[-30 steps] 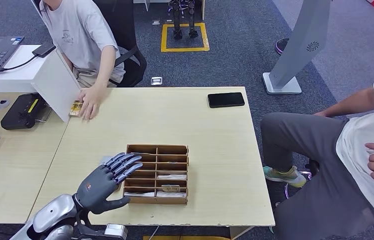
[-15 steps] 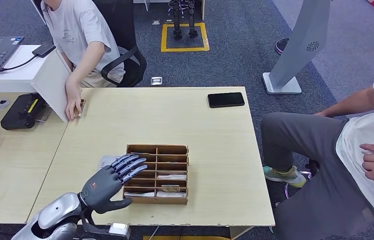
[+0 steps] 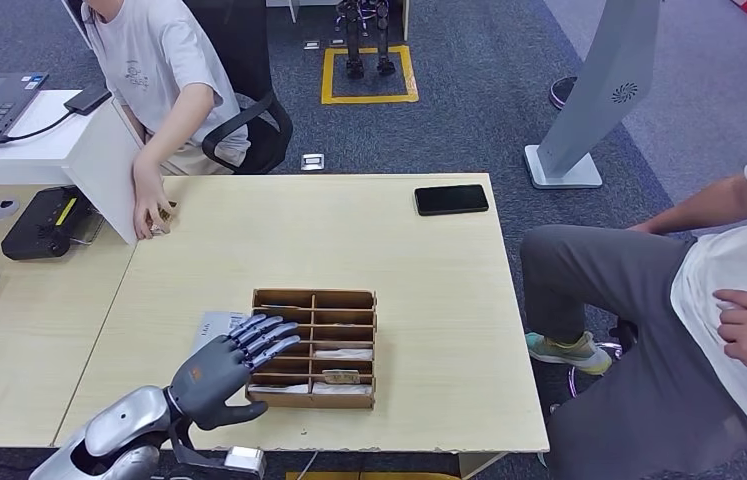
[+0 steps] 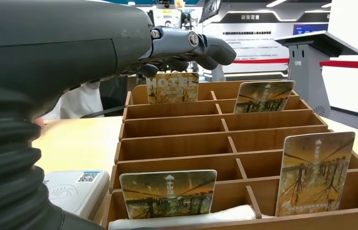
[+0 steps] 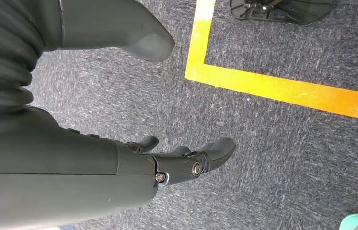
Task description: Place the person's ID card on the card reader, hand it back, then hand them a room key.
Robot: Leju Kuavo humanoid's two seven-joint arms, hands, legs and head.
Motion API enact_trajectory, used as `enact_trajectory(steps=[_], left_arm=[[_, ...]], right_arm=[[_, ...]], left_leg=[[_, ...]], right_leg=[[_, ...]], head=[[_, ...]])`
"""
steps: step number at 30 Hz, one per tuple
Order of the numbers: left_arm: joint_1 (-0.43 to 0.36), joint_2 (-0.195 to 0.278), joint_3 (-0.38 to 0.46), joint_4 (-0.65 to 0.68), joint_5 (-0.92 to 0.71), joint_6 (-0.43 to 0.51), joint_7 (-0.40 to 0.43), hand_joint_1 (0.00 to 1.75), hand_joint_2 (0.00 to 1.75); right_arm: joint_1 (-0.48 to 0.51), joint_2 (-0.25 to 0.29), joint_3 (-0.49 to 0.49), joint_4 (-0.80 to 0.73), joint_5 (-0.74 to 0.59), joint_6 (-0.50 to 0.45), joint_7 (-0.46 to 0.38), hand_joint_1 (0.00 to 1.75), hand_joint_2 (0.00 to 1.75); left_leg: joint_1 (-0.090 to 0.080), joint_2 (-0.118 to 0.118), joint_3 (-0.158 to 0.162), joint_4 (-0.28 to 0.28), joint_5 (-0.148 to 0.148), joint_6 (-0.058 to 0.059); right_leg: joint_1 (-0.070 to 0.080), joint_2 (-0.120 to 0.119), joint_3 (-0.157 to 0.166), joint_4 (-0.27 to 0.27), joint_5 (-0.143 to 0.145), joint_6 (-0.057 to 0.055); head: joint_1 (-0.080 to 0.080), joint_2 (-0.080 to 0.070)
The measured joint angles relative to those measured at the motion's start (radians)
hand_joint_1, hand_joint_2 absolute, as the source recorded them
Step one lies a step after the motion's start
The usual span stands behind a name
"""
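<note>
Over the near left corner of the wooden card rack [image 3: 349, 300] hangs my left hand [image 3: 229, 365], fingers spread and holding nothing, fingertips [image 3: 284, 330] reaching across the rack's left compartments. The rack sits on the pale wooden table [image 3: 429, 270], its long slots running across the table from my left to my right. In the left wrist view, room key cards stand on edge in the slots: one [image 4: 168, 193] lies with its long side along the slot in the nearest row, another [image 4: 315, 172] stands upright on its short side to one side of it, and two more wait in the farther rows. The card under my fingers [image 4: 172, 87] reads "HOTEL" across its top; the rest of the print on the cards is too small for me to read.

Just beside the rack, touching or nearly so, lies the flat grey-white card reader [image 3: 217, 324] — its top carries a QR code label [image 4: 88, 177] and a contactless-wave mark. At the far left edge of the table a person's hand [image 3: 151, 190] rests on a small brownish card [image 3: 161, 222]; I cannot tell which way it points. A black phone [image 3: 451, 199] lies near the far right edge.

My right hand [image 5: 186, 158] hangs above grey carpet and a yellow floor line [image 5: 282, 91], fingers loosely apart and empty.
</note>
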Motion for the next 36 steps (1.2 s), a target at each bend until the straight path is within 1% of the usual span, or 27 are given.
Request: enact_trajectory(steps=[10, 23, 24, 27, 28, 32, 36], left_arm=[[-0.011, 0.0, -0.016, 0.02, -0.02, -0.001, 0.025, 0.0, 1.75], [-0.014, 0.0, -0.029, 0.05, -0.021, 0.0, 0.032, 0.0, 1.75], [-0.014, 0.0, -0.03, 0.052, -0.021, 0.0, 0.033, 0.41, 1.75], [-0.014, 0.0, -0.03, 0.057, -0.018, -0.005, 0.033, 1.71, 1.75], [-0.014, 0.0, -0.031, 0.057, -0.011, -0.01, 0.031, 1.75, 1.75], [-0.017, 0.001, -0.031, 0.058, 0.026, -0.036, 0.013, 1.75, 1.75], [-0.03, 0.001, -0.031, 0.058, 0.026, -0.037, 0.013, 1.75, 1.75]], right_arm=[[0.0, 0.0, 0.0, 0.0, 0.0, 0.001, 0.0, 0.0, 1.75], [0.0, 0.0, 0.0, 0.0, 0.002, -0.002, 0.0, 0.0, 1.75], [0.0, 0.0, 0.0, 0.0, 0.002, -0.002, 0.0, 0.0, 1.75], [0.0, 0.0, 0.0, 0.0, 0.002, -0.002, 0.0, 0.0, 1.75], [0.0, 0.0, 0.0, 0.0, 0.002, -0.002, 0.0, 0.0, 1.75], [0.0, 0.0, 0.0, 0.0, 0.002, -0.002, 0.0, 0.0, 1.75], [-0.001, -0.001, 0.0, 0.0, 0.002, -0.002, 0.0, 0.0, 1.75]], left_leg=[[0.0, 0.0, 0.0, 0.0, 0.0, 0.0], [0.0, 0.0, 0.0, 0.0, 0.0, 0.0], [0.0, 0.0, 0.0, 0.0, 0.0, 0.0], [0.0, 0.0, 0.0, 0.0, 0.0, 0.0], [0.0, 0.0, 0.0, 0.0, 0.0, 0.0], [0.0, 0.0, 0.0, 0.0, 0.0, 0.0], [0.0, 0.0, 0.0, 0.0, 0.0, 0.0]], right_leg=[[0.0, 0.0, 0.0, 0.0, 0.0, 0.0], [0.0, 0.0, 0.0, 0.0, 0.0, 0.0], [0.0, 0.0, 0.0, 0.0, 0.0, 0.0], [0.0, 0.0, 0.0, 0.0, 0.0, 0.0], [0.0, 0.0, 0.0, 0.0, 0.0, 0.0], [0.0, 0.0, 0.0, 0.0, 0.0, 0.0], [0.0, 0.0, 0.0, 0.0, 0.0, 0.0]], head=[[0.0, 0.0], [0.0, 0.0], [0.0, 0.0], [0.0, 0.0], [0.0, 0.0], [0.0, 0.0], [0.0, 0.0]])
